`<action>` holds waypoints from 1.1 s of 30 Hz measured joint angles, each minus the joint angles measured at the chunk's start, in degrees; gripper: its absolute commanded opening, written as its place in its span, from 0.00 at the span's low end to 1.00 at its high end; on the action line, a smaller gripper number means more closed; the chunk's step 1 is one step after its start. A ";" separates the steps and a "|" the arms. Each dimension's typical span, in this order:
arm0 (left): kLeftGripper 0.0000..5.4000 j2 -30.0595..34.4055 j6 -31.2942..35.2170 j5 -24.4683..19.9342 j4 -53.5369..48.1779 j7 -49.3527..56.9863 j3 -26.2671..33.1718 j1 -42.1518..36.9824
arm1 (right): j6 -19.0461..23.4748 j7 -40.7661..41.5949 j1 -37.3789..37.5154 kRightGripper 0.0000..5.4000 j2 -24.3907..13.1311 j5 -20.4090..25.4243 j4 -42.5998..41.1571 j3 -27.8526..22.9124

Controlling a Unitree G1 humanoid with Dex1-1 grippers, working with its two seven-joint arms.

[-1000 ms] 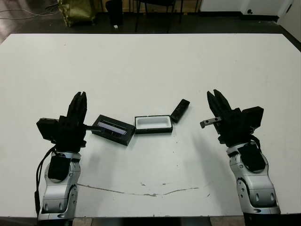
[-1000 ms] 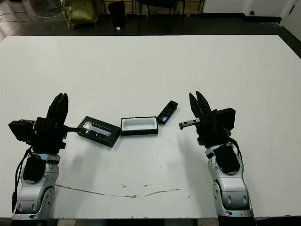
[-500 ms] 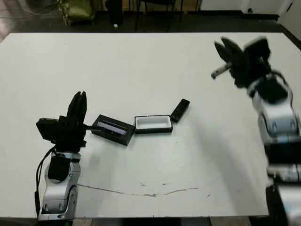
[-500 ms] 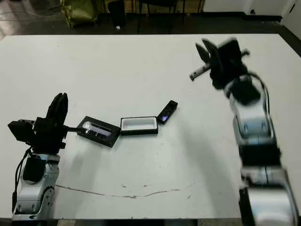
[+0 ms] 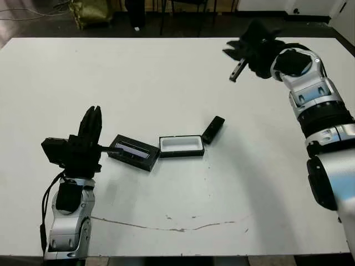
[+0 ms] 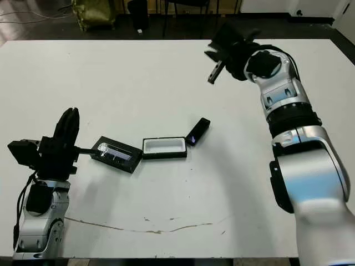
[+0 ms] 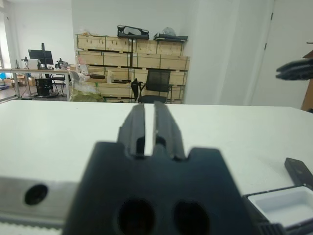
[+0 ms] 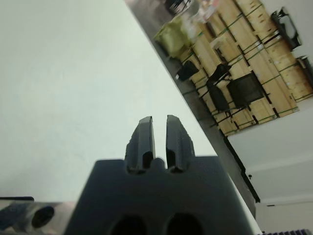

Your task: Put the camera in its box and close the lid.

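Observation:
The camera (image 5: 212, 129), a slim black bar, lies on the table just right of the box (image 5: 180, 146), a shallow black tray with a white lining and nothing inside. The lid (image 5: 133, 152), black with a glossy window, lies tilted at the box's left end. My left gripper (image 5: 92, 111) stands shut at the near left, close to the lid's left end, holding nothing. My right gripper (image 5: 228, 49) hangs shut and empty over the far right of the table, well beyond the camera. The left wrist view catches the box (image 7: 281, 205) and the camera (image 7: 299, 170) at its edge.
The white table (image 5: 166, 83) has a thin dark crack line (image 5: 177, 227) near its front edge. Beyond the far edge is a dark floor with chair legs and a green bag (image 5: 91, 11). The right forearm (image 5: 316, 105) stretches across the table's right side.
My right arm has swung up from the near right of the table to the far right, turning its gripper leftward. The left arm, camera, box and lid have stayed put.

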 measured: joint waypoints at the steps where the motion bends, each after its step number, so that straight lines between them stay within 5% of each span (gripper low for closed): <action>1: 0.00 -0.01 0.00 -0.01 0.00 -0.01 -0.05 -0.01 | 0.01 0.37 -0.77 0.00 0.34 -0.82 1.15 0.66; 13: 0.00 -0.03 -0.76 0.01 0.85 -0.05 -0.16 0.02 | 0.48 9.96 -4.16 0.00 5.49 -7.17 8.75 6.75; 33: 0.00 -0.12 -2.95 0.57 2.31 -0.19 -0.45 0.46 | 1.48 14.56 -1.42 0.00 7.82 -13.12 11.36 12.40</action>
